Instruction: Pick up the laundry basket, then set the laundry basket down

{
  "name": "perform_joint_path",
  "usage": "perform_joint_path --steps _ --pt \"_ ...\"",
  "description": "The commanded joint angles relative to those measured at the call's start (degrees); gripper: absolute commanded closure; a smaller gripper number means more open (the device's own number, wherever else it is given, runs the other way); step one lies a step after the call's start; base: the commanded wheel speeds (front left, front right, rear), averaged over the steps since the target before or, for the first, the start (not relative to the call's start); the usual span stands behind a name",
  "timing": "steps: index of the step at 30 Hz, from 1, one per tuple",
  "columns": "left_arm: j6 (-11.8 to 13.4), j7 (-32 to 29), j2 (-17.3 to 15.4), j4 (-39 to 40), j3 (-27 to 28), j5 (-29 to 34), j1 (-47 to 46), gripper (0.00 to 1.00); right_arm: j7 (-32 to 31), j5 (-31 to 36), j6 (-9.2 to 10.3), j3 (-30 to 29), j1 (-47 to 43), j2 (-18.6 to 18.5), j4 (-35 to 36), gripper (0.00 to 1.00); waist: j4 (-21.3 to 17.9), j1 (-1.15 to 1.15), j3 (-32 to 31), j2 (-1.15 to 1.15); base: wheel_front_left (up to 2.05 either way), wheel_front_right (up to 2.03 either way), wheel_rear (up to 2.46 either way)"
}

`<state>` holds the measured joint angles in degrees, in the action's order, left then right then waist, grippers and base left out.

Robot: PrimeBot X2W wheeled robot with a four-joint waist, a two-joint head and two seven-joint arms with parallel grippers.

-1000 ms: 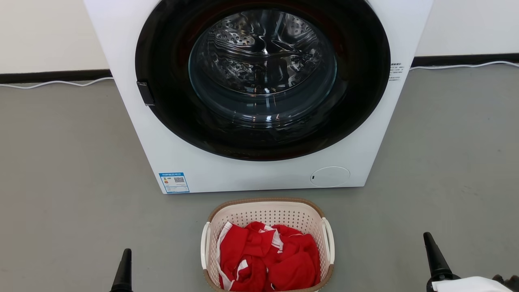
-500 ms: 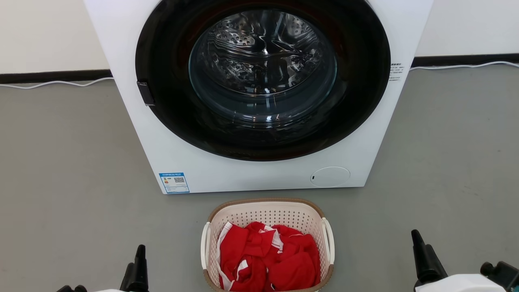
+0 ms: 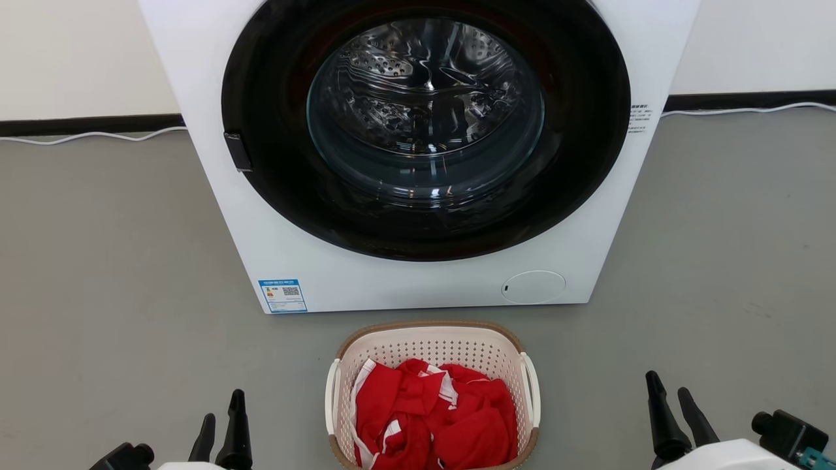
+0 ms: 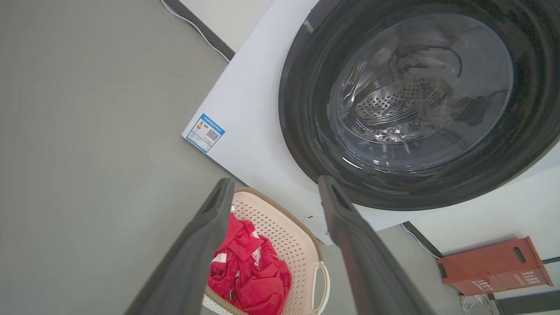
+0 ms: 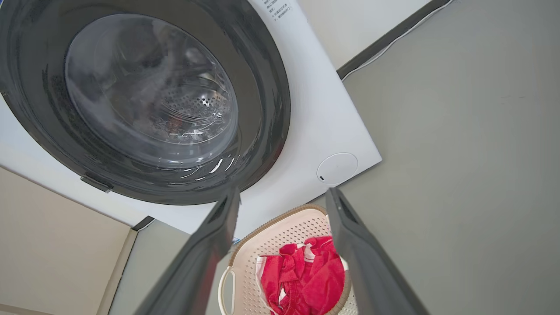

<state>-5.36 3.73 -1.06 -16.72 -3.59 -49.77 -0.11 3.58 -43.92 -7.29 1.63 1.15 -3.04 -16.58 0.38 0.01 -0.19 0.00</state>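
Laundry basket (image 3: 431, 343) lies inboard between wide-open, empty left gripper (image 3: 222, 408) and right gripper (image 3: 666, 385), long axis running left to right, roughly equidistant.

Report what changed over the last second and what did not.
Both arms moved inward toward the laundry basket: the left gripper slid rightward in the head view, the right gripper leftward, each now showing both fingers. Both are open, holding nothing. The basket with its red clothes stayed on the floor before the washing machine, untouched.

Bare floor (image 3: 163, 365) flanks the laundry basket (image 3: 432, 344); washing machine (image 3: 405, 287) behind.
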Motion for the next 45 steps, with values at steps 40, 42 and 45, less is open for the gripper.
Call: perform_joint_path --steps 40,42,45 --pt "1.92 7.37 -1.42 3.13 -3.20 29.18 -1.21 0.00 7.57 28.75 -0.16 2.31 0.83 0.06 -0.79 0.00 0.15 -0.01 -0.56 0.00 0.00 0.00 0.00" --pt "2.03 7.71 -1.45 3.20 -3.40 30.50 -1.19 0.00 7.90 30.01 -0.17 2.29 0.73 0.10 -0.91 0.00 0.21 -0.01 -0.60 0.00 0.00 0.00 0.00" --pt "2.12 8.22 -1.51 3.28 -3.69 32.48 -1.17 0.00 8.41 32.10 -0.17 2.25 0.66 0.14 -1.02 0.00 0.29 -0.01 -0.69 0.00 0.00 0.00 0.00"
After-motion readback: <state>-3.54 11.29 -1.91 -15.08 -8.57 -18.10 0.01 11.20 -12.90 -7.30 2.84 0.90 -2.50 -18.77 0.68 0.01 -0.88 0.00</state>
